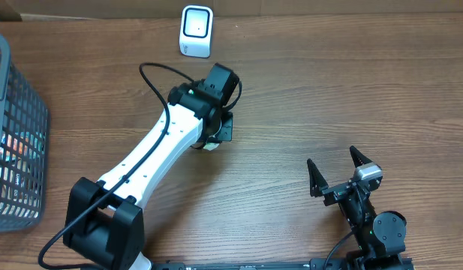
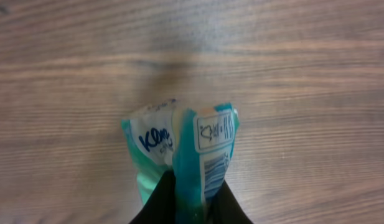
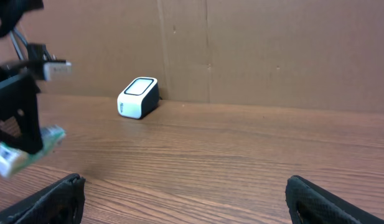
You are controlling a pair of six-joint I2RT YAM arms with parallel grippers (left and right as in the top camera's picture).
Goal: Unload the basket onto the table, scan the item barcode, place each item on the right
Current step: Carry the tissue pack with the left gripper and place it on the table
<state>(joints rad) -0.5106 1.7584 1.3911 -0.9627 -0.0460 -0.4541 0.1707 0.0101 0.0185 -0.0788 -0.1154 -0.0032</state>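
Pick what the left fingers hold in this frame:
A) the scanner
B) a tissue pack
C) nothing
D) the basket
B: in the left wrist view the left fingers pinch a teal tissue pack with its barcode showing, while the scanner stands apart at the far edge.
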